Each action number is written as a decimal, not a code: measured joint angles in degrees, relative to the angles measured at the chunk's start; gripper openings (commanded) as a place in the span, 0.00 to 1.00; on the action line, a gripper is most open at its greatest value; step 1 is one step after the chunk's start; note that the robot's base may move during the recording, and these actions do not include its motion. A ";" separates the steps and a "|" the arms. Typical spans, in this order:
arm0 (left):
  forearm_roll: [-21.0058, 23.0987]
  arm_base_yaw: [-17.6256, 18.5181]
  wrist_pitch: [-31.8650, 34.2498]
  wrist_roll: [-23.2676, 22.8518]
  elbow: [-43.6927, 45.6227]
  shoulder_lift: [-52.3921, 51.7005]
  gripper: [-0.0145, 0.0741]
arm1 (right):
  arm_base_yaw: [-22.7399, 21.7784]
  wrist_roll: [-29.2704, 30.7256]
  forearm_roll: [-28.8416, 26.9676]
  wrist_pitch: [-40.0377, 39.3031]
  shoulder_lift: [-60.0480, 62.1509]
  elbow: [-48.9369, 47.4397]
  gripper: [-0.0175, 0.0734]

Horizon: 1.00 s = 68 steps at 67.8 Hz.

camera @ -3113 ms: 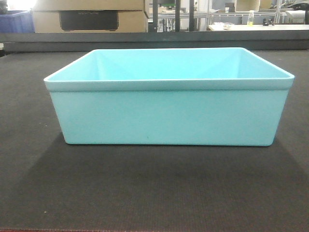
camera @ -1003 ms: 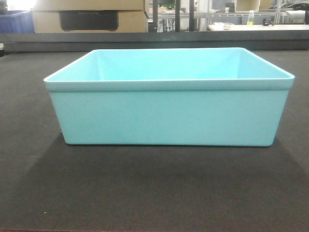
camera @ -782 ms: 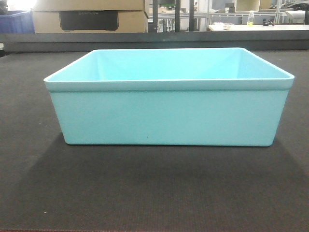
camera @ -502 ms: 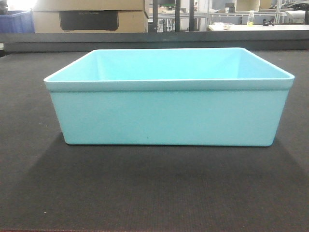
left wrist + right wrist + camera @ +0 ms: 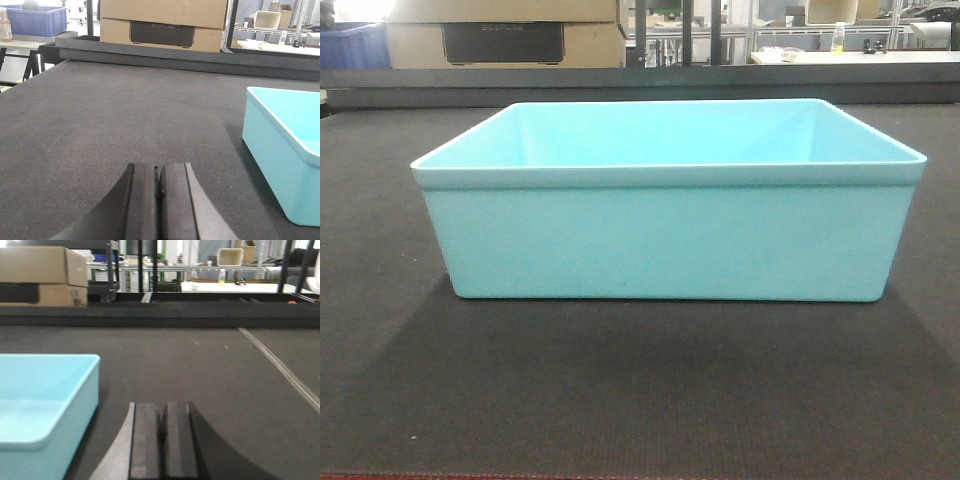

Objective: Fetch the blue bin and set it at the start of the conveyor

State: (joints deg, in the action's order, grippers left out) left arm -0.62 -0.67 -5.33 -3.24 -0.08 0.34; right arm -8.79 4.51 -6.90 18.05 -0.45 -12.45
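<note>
The blue bin [image 5: 670,240], a pale turquoise tub with plain walls, stands upright and empty on the dark grey woven belt of the conveyor start [image 5: 640,390]. In the left wrist view the bin [image 5: 285,155] lies to the right of my left gripper [image 5: 158,172], which is shut with nothing between its pads and apart from the bin. In the right wrist view the bin [image 5: 45,410] lies to the left of my right gripper [image 5: 163,410], also shut on nothing and apart from the bin. Neither gripper shows in the front view.
A raised dark rail [image 5: 640,80] runs along the belt's far edge. Behind it stand stacked cardboard boxes [image 5: 162,22] and a dark blue ribbed bin [image 5: 35,20]. A pale seam line [image 5: 280,365] crosses the belt at the right. Shelving and tables fill the background.
</note>
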 measured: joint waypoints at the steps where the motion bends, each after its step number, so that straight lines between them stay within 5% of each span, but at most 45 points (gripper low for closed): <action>1: 0.00 0.00 0.00 0.00 0.00 0.00 0.04 | -0.10 0.07 -0.01 -0.51 0.01 0.85 0.01; 23: 0.00 0.00 0.00 0.00 0.00 0.00 0.04 | -0.32 0.44 -0.15 -14.66 0.24 12.29 0.01; 68: 0.00 0.00 0.00 0.00 0.00 0.00 0.04 | -0.32 0.44 -0.15 -15.42 0.24 12.45 0.01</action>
State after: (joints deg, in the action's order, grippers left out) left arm -0.62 -0.67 -5.33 -3.24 -0.08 0.34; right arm -9.11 4.95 -7.05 2.63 -0.22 0.00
